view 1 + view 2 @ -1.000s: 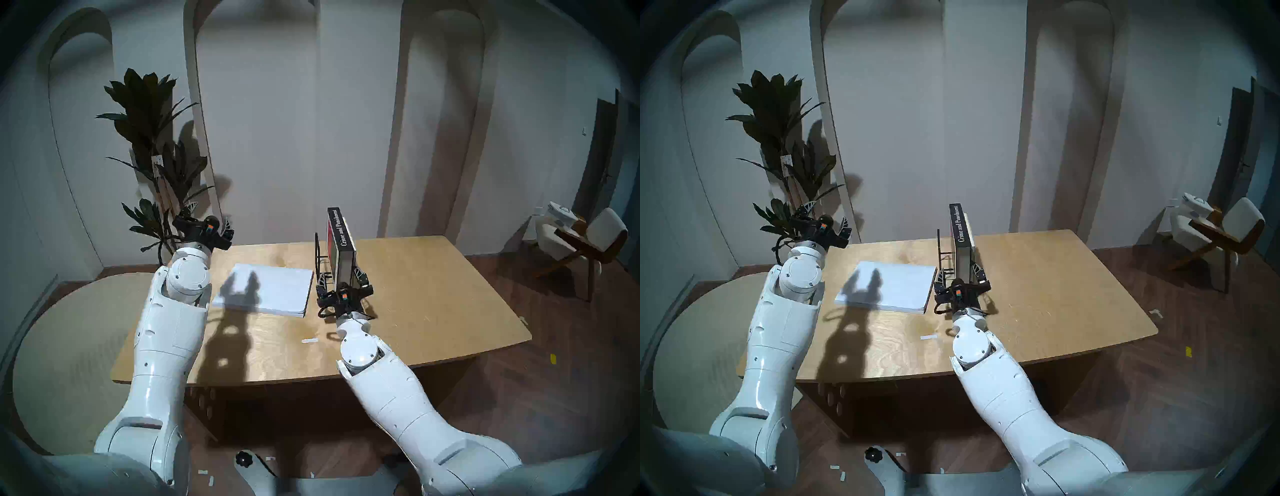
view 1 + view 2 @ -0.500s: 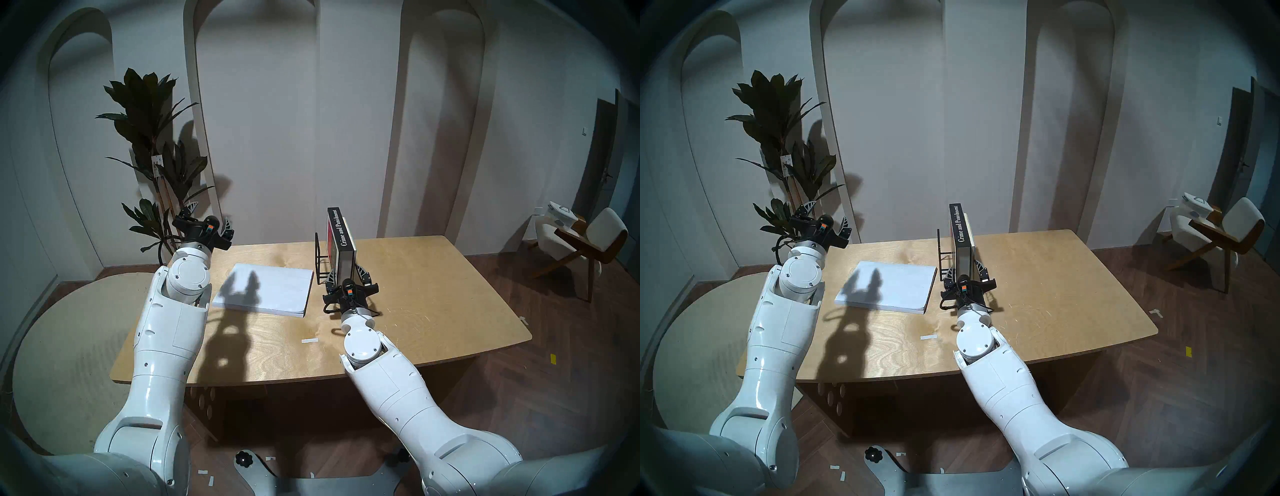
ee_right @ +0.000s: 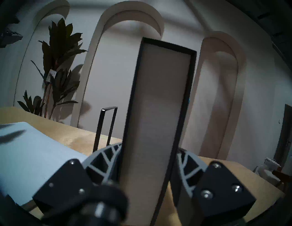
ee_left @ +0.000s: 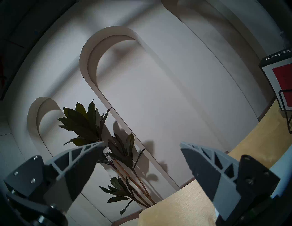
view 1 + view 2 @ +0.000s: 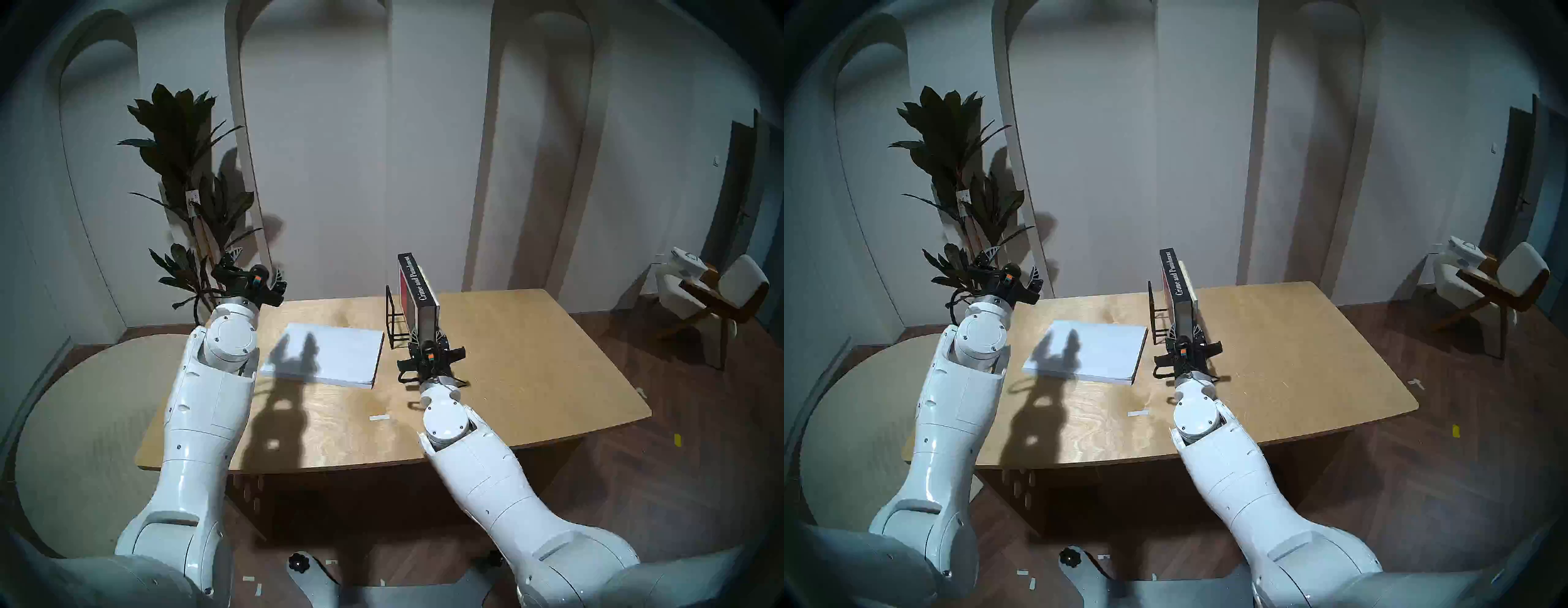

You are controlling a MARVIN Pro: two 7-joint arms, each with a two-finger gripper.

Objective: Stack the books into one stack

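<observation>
Right fingers (image 3: pixel 104 161): pressed against both covers of the black book (image 3: pixel 158 110) near its lower end, clamped on it, as seen from the right wrist.
Right gripper (image 5: pixel 427 339): level, reaching in from the near side at the book's page edge.
Left fingers (image 4: pixel 203 159): wide apart, nothing between them.
Left gripper (image 5: pixel 254 271): raised over the far left corner of the table (image 5: pixel 530 361), well apart from every book, aimed at the plant (image 5: pixel 182 170).
Black book: upright in the rack (image 5: pixel 392 314), spine up, leaning slightly; not lifted clear, as far as can be told.
White book (image 5: pixel 331 352): flat on the table, just left of the rack; nothing on top of it. Likely the base of the stack.
Blue book: only a thin pale edge (image 5: pixel 1187 276) just right of the black book, plus a tiny blue glint in the right wrist view; too little showing to be sure of it.
Done: base laid flat; grip taken on the second book.
Left: draw the black book out of the rack, turn it flat, set it on the white book; then fetch the third and top the pile.
Progress: early, roughly a third by judgement.
Risk: thick book held low, likely to tip or catch the rack wire on the way out.
</observation>
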